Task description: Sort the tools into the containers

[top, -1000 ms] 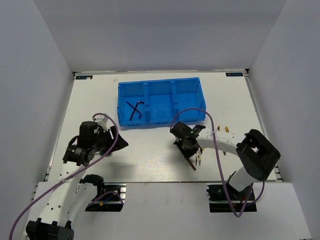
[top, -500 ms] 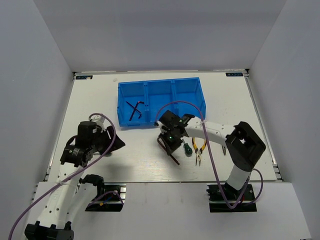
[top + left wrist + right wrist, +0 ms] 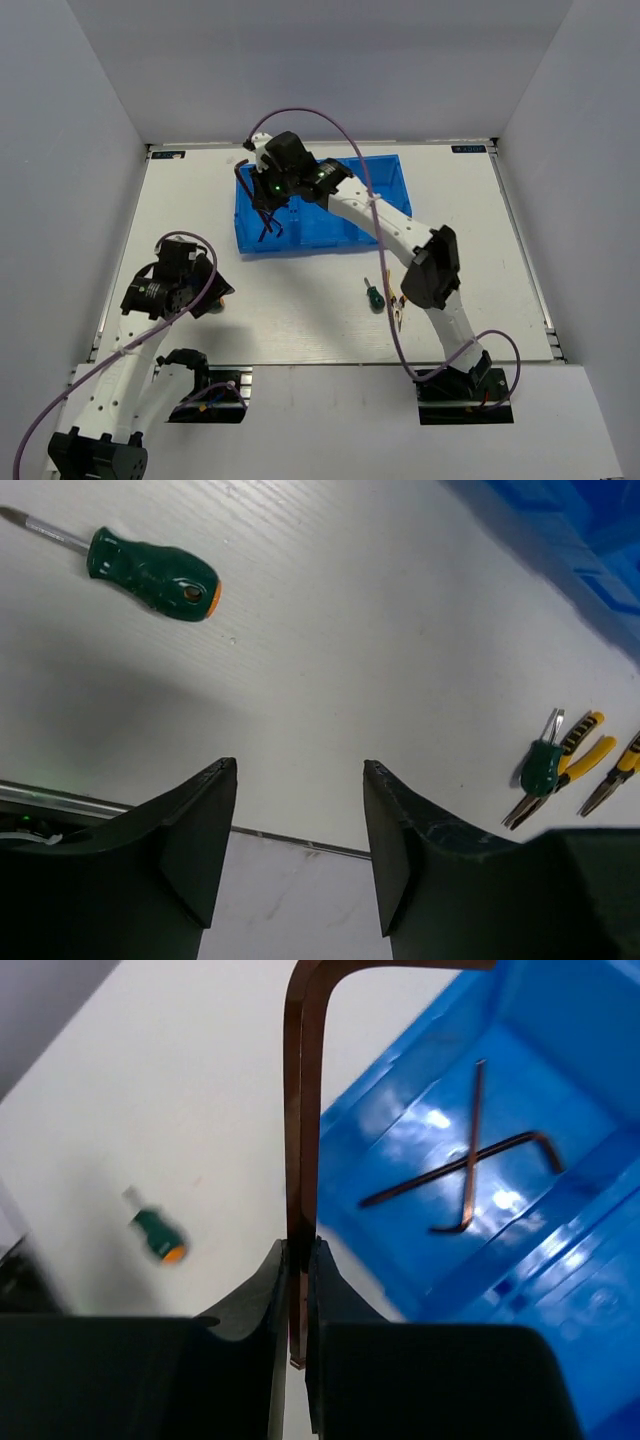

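Observation:
My right gripper point(image 3: 302, 1245) is shut on a thin dark L-shaped hex key point(image 3: 300, 1110), held over the left end of the blue three-compartment bin point(image 3: 390, 162). In the top view that gripper point(image 3: 268, 190) hovers at the left compartment, where two more hex keys point(image 3: 470, 1165) lie crossed. My left gripper point(image 3: 300, 765) stands open above bare table at the front left, holding nothing. One green-handled screwdriver point(image 3: 150, 572) lies ahead of it. The other screwdriver point(image 3: 374, 296) rests beside yellow-handled pliers point(image 3: 397, 310) at the front middle.
The bin's middle and right compartments point(image 3: 378, 200) show no tools. Purple cables loop from both arms, one point(image 3: 340, 130) arching over the bin. Grey walls enclose the white table on three sides. A second pair of pliers point(image 3: 620, 772) shows at the left wrist view's right edge.
The right arm has swung from the front middle of the table to the bin's left compartment, carrying the hex key. The left arm has drifted slightly left.

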Available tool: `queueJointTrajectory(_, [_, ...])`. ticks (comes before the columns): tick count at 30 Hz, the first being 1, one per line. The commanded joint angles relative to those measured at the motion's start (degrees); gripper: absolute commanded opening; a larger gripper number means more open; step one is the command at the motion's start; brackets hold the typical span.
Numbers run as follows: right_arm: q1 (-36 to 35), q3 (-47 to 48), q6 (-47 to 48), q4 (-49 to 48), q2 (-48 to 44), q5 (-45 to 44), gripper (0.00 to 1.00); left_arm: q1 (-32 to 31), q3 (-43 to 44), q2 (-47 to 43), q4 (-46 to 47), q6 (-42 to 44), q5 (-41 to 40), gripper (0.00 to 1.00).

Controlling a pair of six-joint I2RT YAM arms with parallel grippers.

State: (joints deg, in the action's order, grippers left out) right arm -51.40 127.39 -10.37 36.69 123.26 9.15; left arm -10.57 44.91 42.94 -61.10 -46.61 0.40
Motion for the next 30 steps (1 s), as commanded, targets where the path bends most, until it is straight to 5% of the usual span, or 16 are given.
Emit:
queueJointTrajectory(1, [1.1, 3.0, -1.8, -7.0, 6.0, -11.3, 0.00, -0.1, -0.9, 1.1, -1.2, -6.6, -2.3, 0.64])
queueJointTrajectory(6, [1.7, 0.6, -2.4, -20.9, 9.6, -17.3, 0.00, -0.1, 1.3, 2.8, -2.7, -11.9, -6.2, 0.65])
queueJointTrajectory(14, [4.1, 2.0, -3.2, -25.1, 14.1, -14.3, 0.03, 0.5, 4.7, 11.1, -11.9, -19.4, -10.5, 0.70])
queueJointTrajectory(15, [4.3, 1.2, -3.8, -25.2, 14.1, -13.5, 0.27, 0.5, 4.7, 11.7, -11.9, -20.8, -10.5, 0.72])
queueJointTrajectory(18, [5.3, -1.8, -5.7, -25.6, 12.0, -11.0, 0.53, 0.5, 2.2, 13.4, -9.5, -21.6, -9.1, 0.72])
queueJointTrajectory(24, [7.0, -12.2, -8.3, -24.3, -0.1, -2.5, 0.50, 0.5, -1.0, 17.6, -3.9, -23.3, -8.6, 0.72])
queueJointTrajectory(28, [9.5, -19.6, -7.0, -18.5, -8.8, 7.8, 0.09, 1.0, -1.7, 20.2, -3.9, -25.1, -10.4, 0.72])
queueJointTrajectory(30, [10.9, -28.6, -3.3, -15.2, -15.8, 14.2, 0.07, 1.0, -3.2, 20.2, -2.7, -25.7, -11.0, 0.72])
